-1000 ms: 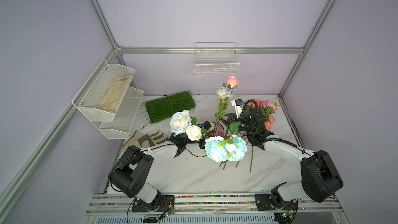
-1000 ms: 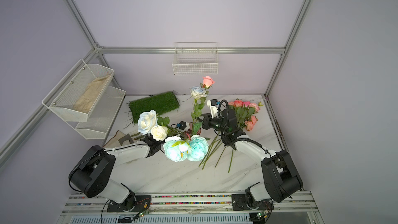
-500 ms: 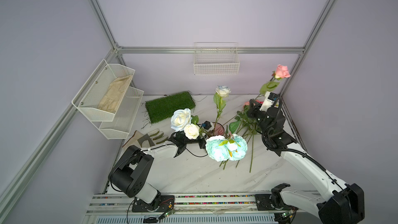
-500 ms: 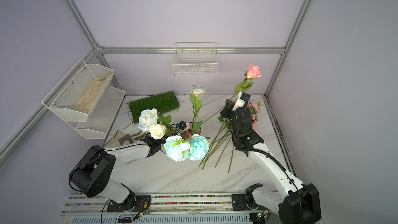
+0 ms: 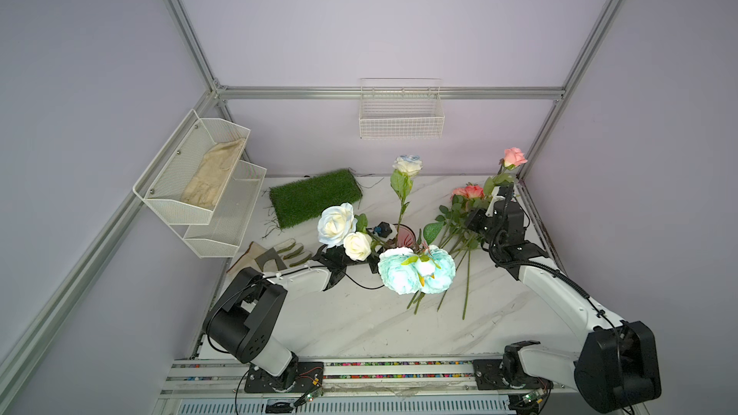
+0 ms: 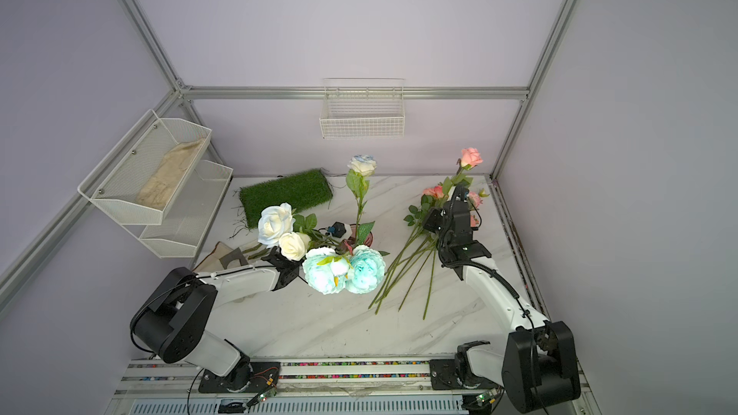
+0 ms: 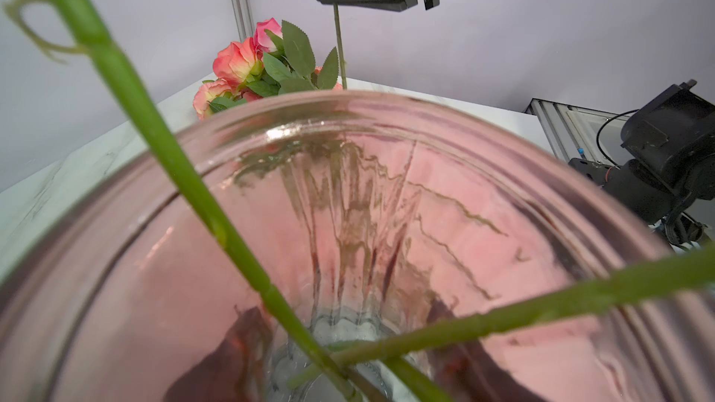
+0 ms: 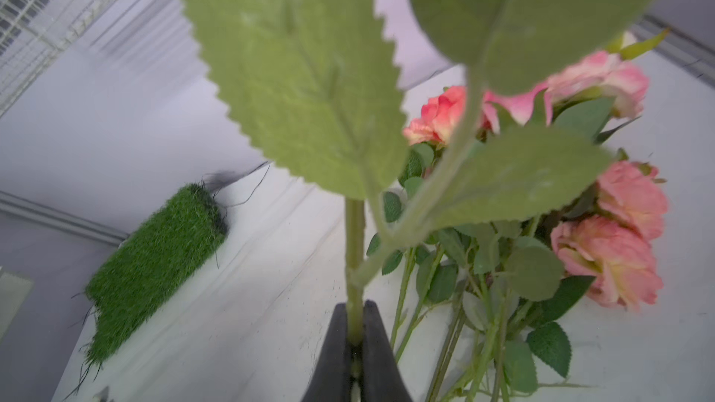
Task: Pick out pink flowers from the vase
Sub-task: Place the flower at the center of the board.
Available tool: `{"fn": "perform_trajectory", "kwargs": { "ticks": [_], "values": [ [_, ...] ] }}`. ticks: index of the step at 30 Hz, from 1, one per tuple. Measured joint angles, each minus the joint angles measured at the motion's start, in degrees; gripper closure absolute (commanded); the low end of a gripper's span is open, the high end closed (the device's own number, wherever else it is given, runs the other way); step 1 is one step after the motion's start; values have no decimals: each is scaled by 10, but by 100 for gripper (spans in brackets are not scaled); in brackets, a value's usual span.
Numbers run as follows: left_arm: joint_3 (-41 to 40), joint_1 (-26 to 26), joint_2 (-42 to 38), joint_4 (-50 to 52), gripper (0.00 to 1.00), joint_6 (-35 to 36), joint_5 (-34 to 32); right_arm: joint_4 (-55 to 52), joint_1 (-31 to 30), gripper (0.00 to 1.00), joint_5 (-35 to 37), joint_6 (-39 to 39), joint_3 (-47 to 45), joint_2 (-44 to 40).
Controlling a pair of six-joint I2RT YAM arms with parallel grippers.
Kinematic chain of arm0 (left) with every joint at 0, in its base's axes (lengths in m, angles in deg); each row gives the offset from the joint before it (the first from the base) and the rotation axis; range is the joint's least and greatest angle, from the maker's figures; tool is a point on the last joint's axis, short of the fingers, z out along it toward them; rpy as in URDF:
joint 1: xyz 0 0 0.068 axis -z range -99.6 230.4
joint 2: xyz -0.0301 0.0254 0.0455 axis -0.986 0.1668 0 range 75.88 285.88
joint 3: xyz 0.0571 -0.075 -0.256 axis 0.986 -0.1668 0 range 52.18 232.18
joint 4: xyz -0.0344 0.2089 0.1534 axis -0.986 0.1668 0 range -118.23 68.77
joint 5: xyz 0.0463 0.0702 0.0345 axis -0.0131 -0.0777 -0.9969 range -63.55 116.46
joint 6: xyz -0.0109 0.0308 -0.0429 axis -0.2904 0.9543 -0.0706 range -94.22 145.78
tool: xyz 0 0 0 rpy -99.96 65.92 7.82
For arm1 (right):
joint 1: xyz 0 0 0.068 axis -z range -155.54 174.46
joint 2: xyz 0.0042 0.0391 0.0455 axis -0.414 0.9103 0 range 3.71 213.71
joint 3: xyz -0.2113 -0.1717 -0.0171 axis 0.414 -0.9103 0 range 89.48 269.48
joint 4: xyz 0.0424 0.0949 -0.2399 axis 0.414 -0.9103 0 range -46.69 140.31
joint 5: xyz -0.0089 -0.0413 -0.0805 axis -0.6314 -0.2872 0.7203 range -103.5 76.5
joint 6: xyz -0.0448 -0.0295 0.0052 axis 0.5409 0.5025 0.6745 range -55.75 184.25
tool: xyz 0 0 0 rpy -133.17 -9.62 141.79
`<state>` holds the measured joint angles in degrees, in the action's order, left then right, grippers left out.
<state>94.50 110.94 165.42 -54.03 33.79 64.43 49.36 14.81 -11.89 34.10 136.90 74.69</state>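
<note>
The fingers [image 8: 333, 353] of the right gripper [image 8: 355, 322] are pressed onto the green stem [image 8: 354, 233] of a salmon-pink artificial rose [image 5: 514, 157], pinching it just below its leaves [image 8: 301, 90]. A second ago that rose stood over the small smoky-pink ribbed glass vase [image 5: 406, 233] at the middle of the white marble table [image 5: 359, 325]. Now it hangs at two o'clock, above the heap of pink flowers [image 5: 467, 192] lying there, so it is out of the vase and probably ready to be laid down. The vase keeps its place and, as far as shows, holds only cream-white roses [image 5: 337, 225] and aqua ruffled blooms [image 5: 417, 269]. Those roses hide the left gripper [image 5: 389, 233] from above. In its wrist view, dark shapes through the glass suggest fingers clasping the vase's waist. Leaves blur and block the right wrist view, hiding the bloom.
</note>
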Motion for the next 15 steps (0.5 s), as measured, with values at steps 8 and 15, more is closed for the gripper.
{"fn": "perform_trajectory", "kwargs": {
  "ticks": [8,15],
  "values": [
    [20,0,18,-5,100,-14,-29,5,18,96,-76,-25,-1,54],
    [52,0,41,4,78,-20,-60,13,33,76,-88,-44,-3,141]
  ]
}}
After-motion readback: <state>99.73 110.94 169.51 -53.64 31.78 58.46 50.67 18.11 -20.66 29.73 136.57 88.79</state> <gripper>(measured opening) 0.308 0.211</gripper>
